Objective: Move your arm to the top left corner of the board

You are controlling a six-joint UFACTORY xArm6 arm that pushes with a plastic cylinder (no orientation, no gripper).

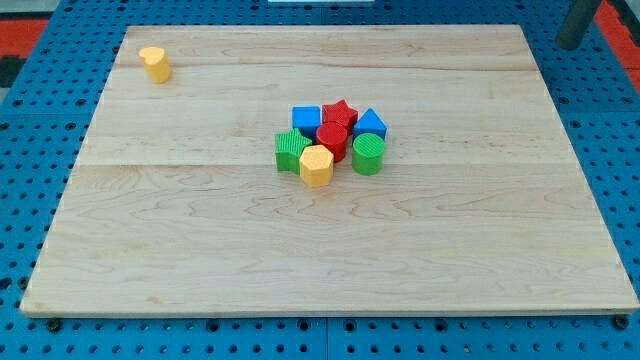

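Blocks number eight on the pale wooden board (pixel 200 260), which lies on a blue perforated bench (pixel 300 340). Seven of them huddle in a cluster a little above the board's middle. Nearest the view's bottom is the yellow hexagonal block (pixel 316 165), touching the green star block (pixel 291 151) on its left; the green cylinder (pixel 368 154) stands just to the right. Behind them comes the red cylinder (pixel 333 139), then a back row: the blue cube (pixel 306 120) at left, the red star block (pixel 341 112) in the middle, the blue pointed block (pixel 370 124) at right. By colour that makes two green, two red, two blue in the cluster, plus one yellow.

The second yellow block (pixel 154 63), rounded in shape, stands alone far off near the board's top left corner (pixel 135 35), well apart from the cluster.

A dark rod (pixel 578 22) enters at the view's top right, beyond the board's edge; my tip seems to be off the board there, and whether its very end shows I cannot tell. No pincer state can be told.
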